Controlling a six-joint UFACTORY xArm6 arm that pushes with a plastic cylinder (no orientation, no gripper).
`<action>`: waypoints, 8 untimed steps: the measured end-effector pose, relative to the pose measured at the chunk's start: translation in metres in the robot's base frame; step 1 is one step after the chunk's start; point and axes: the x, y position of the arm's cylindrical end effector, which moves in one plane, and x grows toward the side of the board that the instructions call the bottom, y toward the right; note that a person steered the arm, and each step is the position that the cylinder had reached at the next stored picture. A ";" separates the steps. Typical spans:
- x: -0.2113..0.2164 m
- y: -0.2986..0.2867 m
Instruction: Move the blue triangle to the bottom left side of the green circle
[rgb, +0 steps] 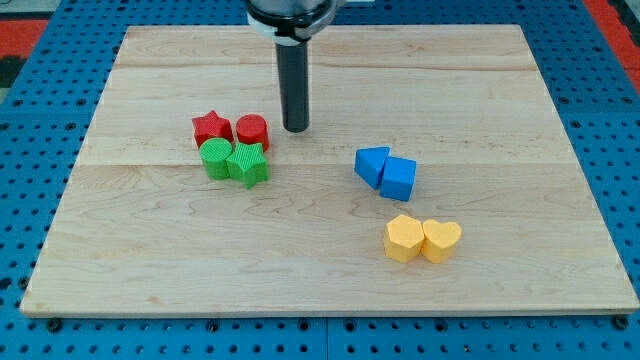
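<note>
The blue triangle (372, 165) lies right of the board's middle, touching a blue cube (399, 178) on its right. The green circle (215, 159) sits left of the middle, at the lower left of a tight cluster. My tip (296, 129) rests on the board just right of that cluster, near the red cylinder (252, 131), and up and to the left of the blue triangle, with a clear gap to it.
A red star (211, 127) and a green star (248, 163) complete the cluster. A yellow hexagon block (404, 238) and a yellow heart (441, 240) touch each other at the lower right. The wooden board (150, 250) lies on a blue pegboard.
</note>
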 end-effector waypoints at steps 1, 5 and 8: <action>0.009 -0.039; 0.083 0.199; 0.061 0.106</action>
